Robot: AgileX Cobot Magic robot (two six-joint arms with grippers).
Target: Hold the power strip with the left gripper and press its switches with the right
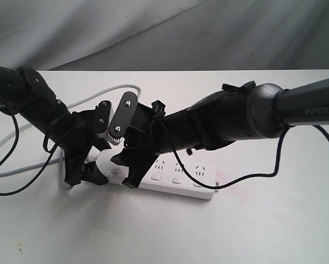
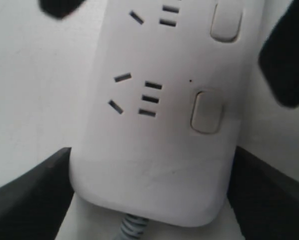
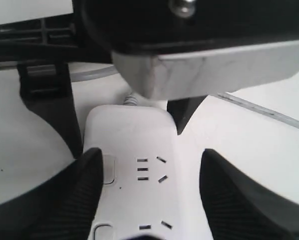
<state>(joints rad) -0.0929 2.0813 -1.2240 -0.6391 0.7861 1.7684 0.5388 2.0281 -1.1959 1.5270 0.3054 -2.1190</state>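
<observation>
currently the power strip point(image 1: 189, 175) lies flat on the white table point(image 1: 263, 231), sockets point(image 2: 139, 97) facing up, with its switches point(image 2: 207, 112) in a row along one long edge. the grey cord point(image 1: 98, 94) leaves one short end of the strip and curves away across the table on the side away from the switches.

left gripper point(image 1: 89, 168): positioned at the cord end of the strip. in the left wrist view its two black fingers point(image 2: 34, 200) stand one against each long side of the strip, right at the rounded corners, with no gap visible between finger and casing. the tool is pinching the strip across its width. the last socket and last switch lie just beyond the fingertips.

right gripper point(image 1: 125, 158): positioned over the strip just beside the left gripper, toward the strip's middle. in the right wrist view its fingers point(image 3: 64, 200) are spread wider than the strip, one on each long side. the finger on the switch side overlaps the edge of the switch nearest the cord end. whether it bears down on that switch cannot be told. the other finger stands clear of the strip's far edge, above the table.

the free end of the strip, away from the cord, extends past both grippers and is uncovered, with three switches visible there in the exterior view.
</observation>
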